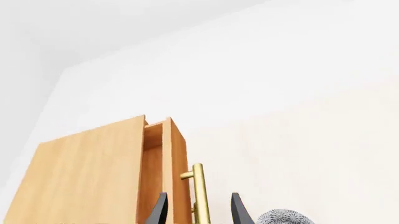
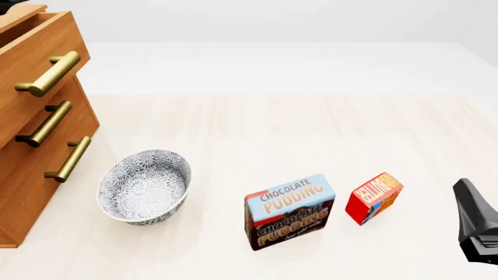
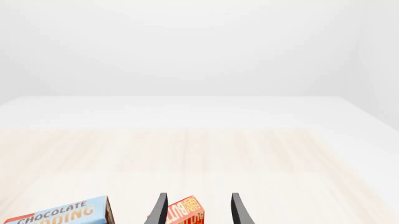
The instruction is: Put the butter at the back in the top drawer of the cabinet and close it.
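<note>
Left wrist view. Left gripper (image 1: 199, 210): fingers spread, the brass bar handle (image 1: 199, 191) between them, no contact discernible; released. Top drawer (image 1: 167, 168) stands partly out of the cabinet (image 1: 81, 177), a gap showing behind its front. Patterned bowl (image 1: 283, 217) just in shot beside one fingertip.

Front view. Cabinet (image 2: 23, 175) at far left; top drawer (image 2: 35, 46) projects beyond the two lower fronts. Bowl (image 2: 146, 186) near the cabinet. Chocolate Pudding box (image 2: 290, 211) centre-near, standing. Butter (image 2: 374, 198) just right of the pudding box, apart from it, standing on the table (image 2: 272, 128) on an edge, label face toward the camera. Long axis runs slantwise, from near-left up to far-right; lettering reads along that line. Right gripper (image 2: 476, 224) near the right edge, right of the butter, only partly in frame.

Right wrist view. Right gripper (image 3: 199, 210): fingers parted, holding nothing. Butter (image 3: 185, 212) lies ahead between the two fingers, slightly off centre toward the pudding box (image 3: 62, 215).

Step judged: drawer open or nearly so; butter pickup in approach. Next move calls for the right gripper to advance and lower so the fingers straddle the butter's short dimension, square to its slanted long axis, then clamp.
</note>
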Action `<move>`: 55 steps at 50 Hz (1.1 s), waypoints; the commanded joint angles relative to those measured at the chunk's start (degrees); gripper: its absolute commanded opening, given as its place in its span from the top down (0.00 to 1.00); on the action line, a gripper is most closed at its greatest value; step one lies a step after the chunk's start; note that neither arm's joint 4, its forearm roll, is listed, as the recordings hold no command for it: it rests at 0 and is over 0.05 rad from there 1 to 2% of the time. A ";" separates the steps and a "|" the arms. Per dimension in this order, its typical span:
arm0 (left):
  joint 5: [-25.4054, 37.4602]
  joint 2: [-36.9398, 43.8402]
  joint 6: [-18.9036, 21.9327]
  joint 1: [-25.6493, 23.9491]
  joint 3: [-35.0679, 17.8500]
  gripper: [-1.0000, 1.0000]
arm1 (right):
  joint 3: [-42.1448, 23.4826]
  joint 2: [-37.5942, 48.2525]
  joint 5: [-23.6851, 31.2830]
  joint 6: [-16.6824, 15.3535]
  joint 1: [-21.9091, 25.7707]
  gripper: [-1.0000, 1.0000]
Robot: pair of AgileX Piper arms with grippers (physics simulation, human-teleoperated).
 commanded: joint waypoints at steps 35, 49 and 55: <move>7.59 4.93 -12.71 3.55 -8.52 0.00 | 0.00 0.00 0.00 0.00 0.00 0.00; 8.81 6.85 -13.47 4.74 -9.66 0.00 | 0.00 0.00 0.00 0.00 0.00 0.00; 8.96 7.20 -13.05 5.75 -9.23 0.00 | 0.00 0.00 0.00 0.00 0.00 0.00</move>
